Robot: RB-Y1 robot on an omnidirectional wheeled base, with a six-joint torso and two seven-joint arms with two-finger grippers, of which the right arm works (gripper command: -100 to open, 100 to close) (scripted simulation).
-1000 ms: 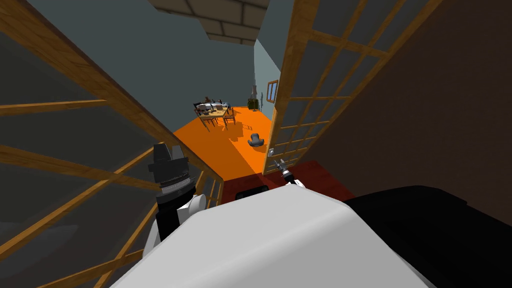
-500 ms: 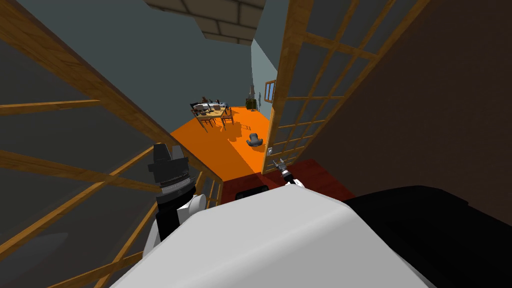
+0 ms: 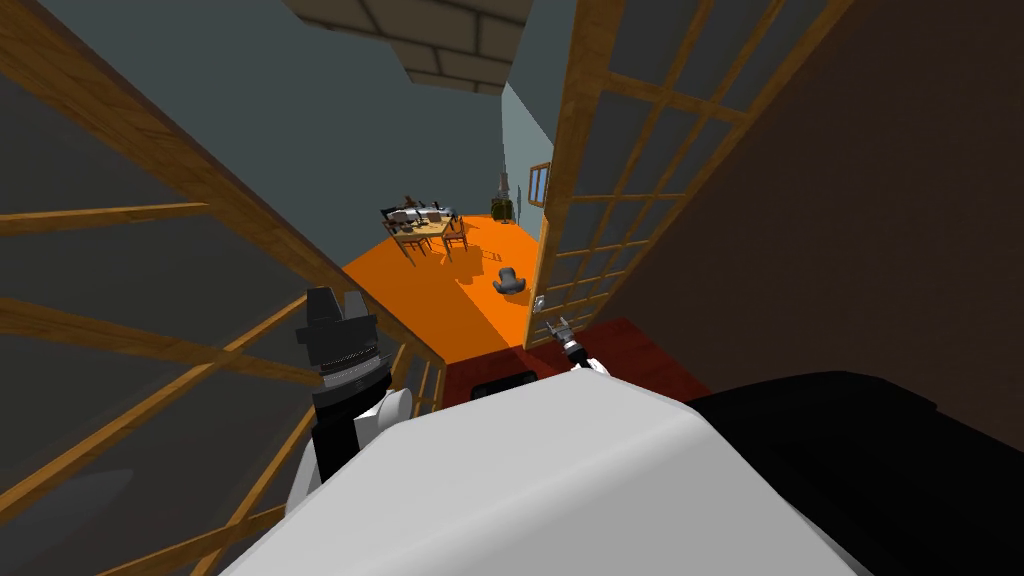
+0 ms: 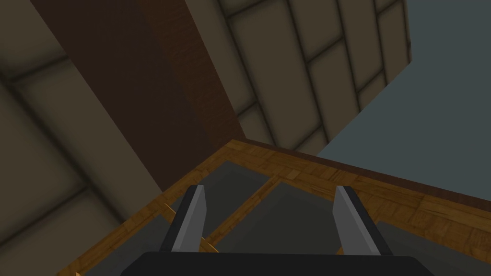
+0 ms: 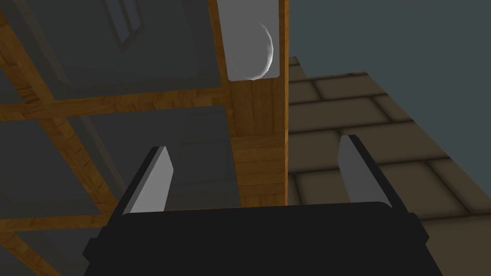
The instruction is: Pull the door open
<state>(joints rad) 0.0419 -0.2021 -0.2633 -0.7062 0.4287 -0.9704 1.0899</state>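
The door (image 3: 620, 180) is a wooden frame with grey glass panes, standing ajar on my right. A small grey round knob (image 3: 540, 301) sits on a grey plate at its free edge. My right gripper (image 3: 560, 327) hovers just below and beside the knob, not touching it. In the right wrist view the gripper (image 5: 256, 175) is open, the door's wooden stile (image 5: 259, 143) rises between its fingers, and the knob (image 5: 254, 50) lies further along past the fingertips. My left gripper (image 4: 271, 218) is open and empty, raised beside the left glazed panel (image 3: 150, 300).
Through the gap lies an orange floor (image 3: 440, 300) with a table and chairs (image 3: 420, 222) and a grey object (image 3: 510, 282). Dark red floor (image 3: 640, 350) lies under the right arm. A brown wall (image 3: 850, 220) stands behind the door. A black area (image 3: 860, 450) is at my right.
The whole head view has shifted slightly left over the last second, my own small move. The right gripper stays open by the knob; the left arm has not moved.
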